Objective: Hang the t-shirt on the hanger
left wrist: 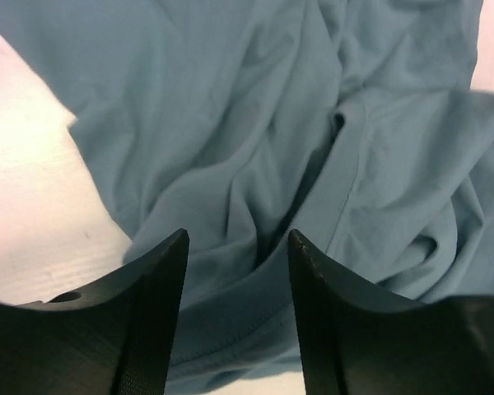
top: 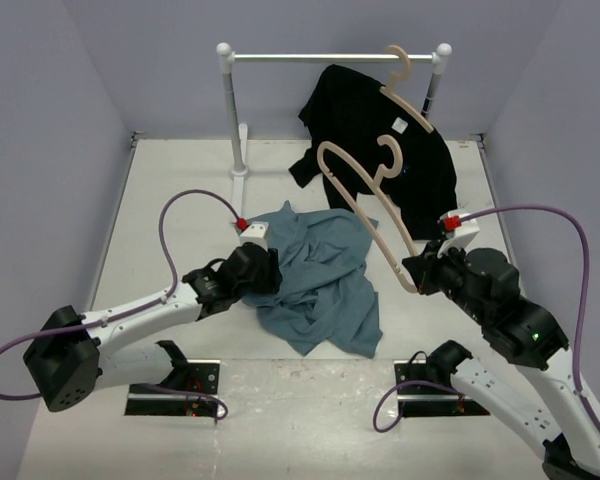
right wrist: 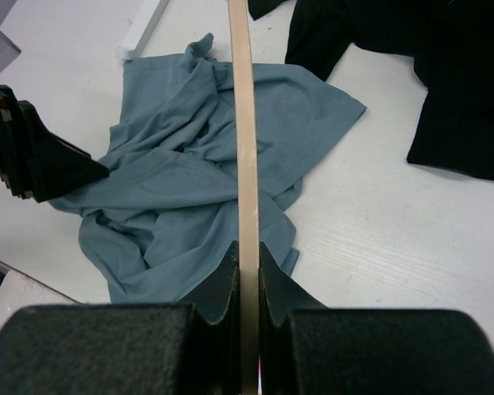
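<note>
The slate-blue t-shirt [top: 320,280] lies crumpled on the white table between the two arms. My left gripper [top: 265,268] moves low over the shirt's left edge. In the left wrist view its jaws [left wrist: 237,239] stand apart, with a stitched hem fold of the t-shirt [left wrist: 230,123] lying under the gap. My right gripper [top: 417,275] is shut on one end of the pale wooden hanger [top: 365,210], held tilted above the shirt's right side with its hook pointing up and away. In the right wrist view the hanger [right wrist: 244,123] runs straight up from the closed jaws [right wrist: 247,251], over the t-shirt [right wrist: 173,181].
A black shirt [top: 370,110] hangs on a twin hanger [top: 405,95] from the white rail [top: 330,57] at the back, its lower part draping onto the table. The rail's left post [top: 235,110] stands behind the t-shirt. Lilac walls close in on both sides.
</note>
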Controlling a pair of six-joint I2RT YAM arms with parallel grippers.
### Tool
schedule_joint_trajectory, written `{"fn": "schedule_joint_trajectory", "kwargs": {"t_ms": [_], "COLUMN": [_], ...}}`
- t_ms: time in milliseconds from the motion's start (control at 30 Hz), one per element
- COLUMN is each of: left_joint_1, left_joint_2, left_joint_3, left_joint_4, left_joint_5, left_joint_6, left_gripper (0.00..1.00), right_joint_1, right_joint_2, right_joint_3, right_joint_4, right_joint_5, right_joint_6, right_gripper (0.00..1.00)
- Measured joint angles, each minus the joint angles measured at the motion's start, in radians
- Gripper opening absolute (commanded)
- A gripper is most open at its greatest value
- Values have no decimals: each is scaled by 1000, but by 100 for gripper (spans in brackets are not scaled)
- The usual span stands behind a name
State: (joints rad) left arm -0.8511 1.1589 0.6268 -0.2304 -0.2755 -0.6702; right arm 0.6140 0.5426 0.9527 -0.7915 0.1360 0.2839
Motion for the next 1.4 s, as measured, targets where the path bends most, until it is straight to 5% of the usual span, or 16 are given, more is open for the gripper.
{"fn": "schedule_joint_trajectory", "kwargs": {"t_ms": [200,267,400,467,600,900,1133,1400], "left_joint_1": [-2,-2,-4,-7,-16,-28,-28,-28], "left_joint_2": [-53,-71,-14,56,138,30,54,230], "left_joint_3": [-10,-18,-19,-18,-19,-8,43,65], "left_joint_4": [50,121,242,270,258,197,148,163], "left_joint_5": [186,271,410,445,415,261,135,160], "left_joint_6": [51,72,102,110,112,118,134,165], "left_gripper": [68,60,59,72,86,83,65,20], "right_joint_1": [0,0,0,0,0,0,0,0], "right_joint_2": [2,8,25,28,27,40,77,91], "right_joint_3": [-11,-11,-11,-11,-11,-11,-11,-11], "right_joint_4": [0,3,7,7,7,7,18,21], "right_joint_5": [-4,-9,-25,-27,-28,-28,-44,-50], "right_joint_6": [-5,-5,-5,-5,-5,-12,-12,-13], "right_gripper": [0,0,0,0,0,0,0,0]}}
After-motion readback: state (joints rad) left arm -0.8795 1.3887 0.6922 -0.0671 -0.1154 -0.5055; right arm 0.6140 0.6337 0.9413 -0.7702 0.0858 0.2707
